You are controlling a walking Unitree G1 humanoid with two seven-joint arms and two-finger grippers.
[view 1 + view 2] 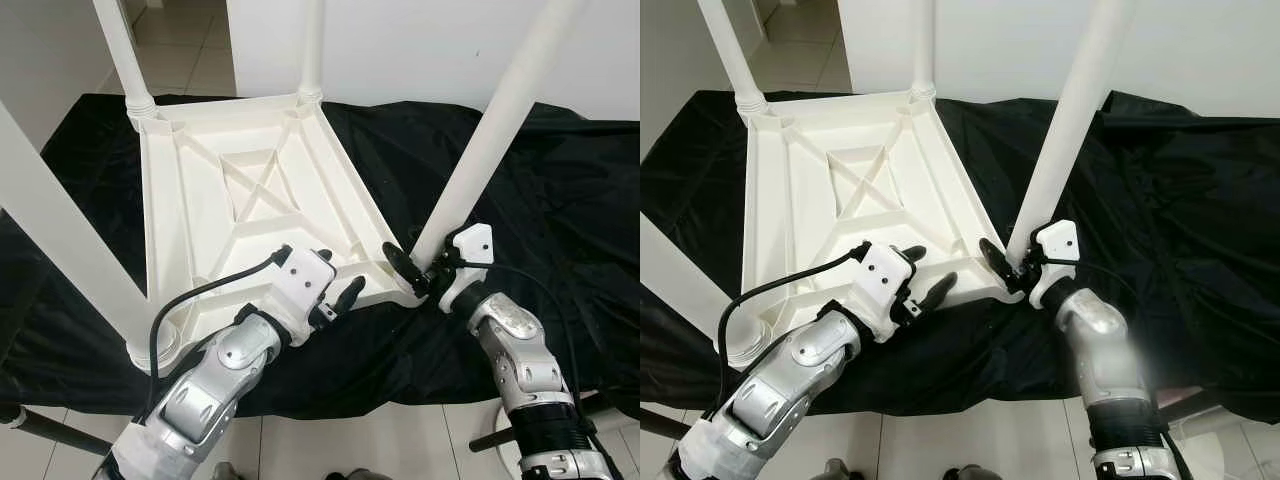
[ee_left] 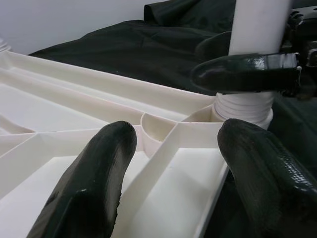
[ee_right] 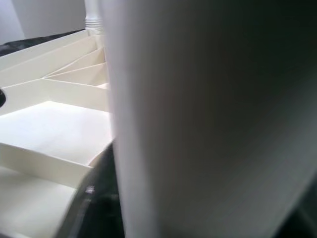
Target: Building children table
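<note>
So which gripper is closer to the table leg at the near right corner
Right. The right gripper is closed around the base of that table leg, where it meets the upturned tabletop. The left gripper hovers open over the tabletop's near edge, beside the leg without touching it.

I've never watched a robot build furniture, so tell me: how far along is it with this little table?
Well along, it seems. The white tabletop lies upside down on a black cloth, and a leg stands at each corner. In hand: the right gripper clasps the base of the near right leg at its socket, while the left gripper hovers open over the near edge. Left: probably seating that leg fully, then turning the table upright.
</note>
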